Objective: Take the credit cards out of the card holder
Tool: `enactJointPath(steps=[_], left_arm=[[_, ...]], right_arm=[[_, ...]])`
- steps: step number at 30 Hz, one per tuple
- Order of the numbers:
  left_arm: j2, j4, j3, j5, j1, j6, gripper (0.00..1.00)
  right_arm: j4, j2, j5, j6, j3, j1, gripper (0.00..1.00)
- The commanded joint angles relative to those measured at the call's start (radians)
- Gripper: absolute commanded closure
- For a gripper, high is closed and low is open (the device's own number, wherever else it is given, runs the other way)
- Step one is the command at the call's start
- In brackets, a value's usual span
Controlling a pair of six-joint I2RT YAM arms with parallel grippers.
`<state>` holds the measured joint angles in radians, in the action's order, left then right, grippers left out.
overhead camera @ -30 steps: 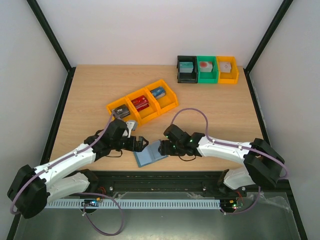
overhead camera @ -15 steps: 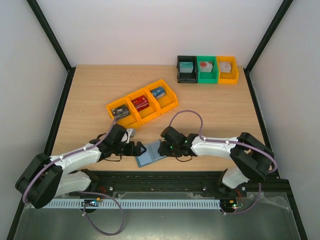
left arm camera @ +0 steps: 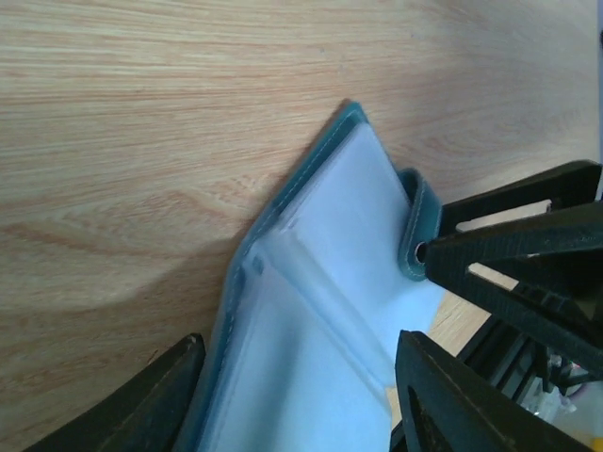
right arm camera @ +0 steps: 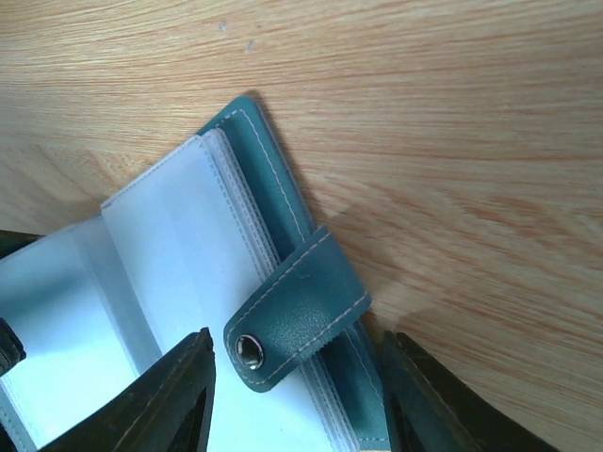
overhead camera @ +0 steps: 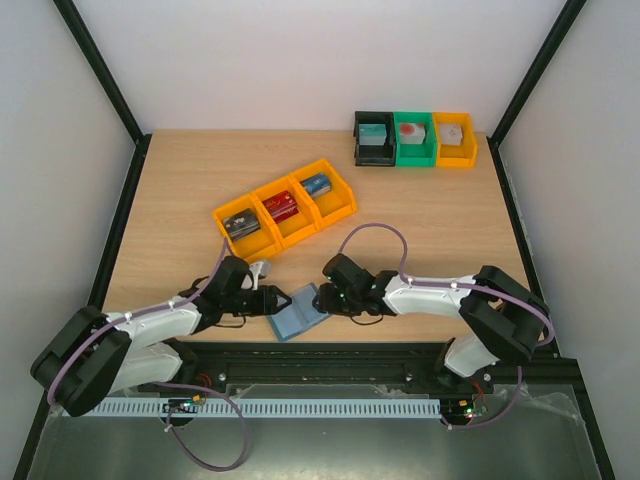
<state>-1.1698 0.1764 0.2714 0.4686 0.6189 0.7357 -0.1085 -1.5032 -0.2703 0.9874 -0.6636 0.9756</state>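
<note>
The card holder (overhead camera: 298, 314) is teal with clear plastic sleeves and lies open near the table's front edge. My left gripper (overhead camera: 279, 301) is open, its jaws astride the holder's left half (left arm camera: 311, 320). My right gripper (overhead camera: 324, 298) is open, its jaws astride the holder's snap strap (right arm camera: 301, 315) and right edge. The sleeves in both wrist views look empty. A dark card (overhead camera: 243, 225), a red card (overhead camera: 281, 206) and a blue card (overhead camera: 317, 184) lie one to each compartment of the orange bin (overhead camera: 338, 208).
A black bin (overhead camera: 374, 140), a green bin (overhead camera: 413, 140) and an orange bin (overhead camera: 455, 140) stand in a row at the back right, each with a small item. The table's front edge is just below the holder.
My left gripper has come down and forward onto the holder's left side. My right gripper has shifted a little left onto the strap. The holder has shifted slightly.
</note>
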Motion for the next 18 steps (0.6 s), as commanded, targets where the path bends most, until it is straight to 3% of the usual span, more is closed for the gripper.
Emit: enactJointPath(steps=[1,3,7,13,18], left_arm=[[0.001,0.102,-0.021,0.032,0.007,0.042,0.51],[-0.013,0.149,-0.037,0.033,0.011,0.060,0.60],[-0.028,0.191,-0.059,0.014,0.023,0.089,0.96],[0.004,0.148,-0.016,0.041,0.023,0.023,0.98],[0.089,-0.051,0.152,0.022,0.023,-0.222,0.98]], right_arm=[[0.039,0.007,-0.015,0.020,0.007,0.011,0.53],[0.047,0.019,-0.012,0.028,0.011,0.011,0.53],[0.071,0.048,-0.017,0.042,0.030,0.011,0.53],[0.014,0.142,0.005,-0.033,0.016,0.008,0.49],[-0.145,0.270,-0.042,-0.212,-0.085,-0.069,0.41]])
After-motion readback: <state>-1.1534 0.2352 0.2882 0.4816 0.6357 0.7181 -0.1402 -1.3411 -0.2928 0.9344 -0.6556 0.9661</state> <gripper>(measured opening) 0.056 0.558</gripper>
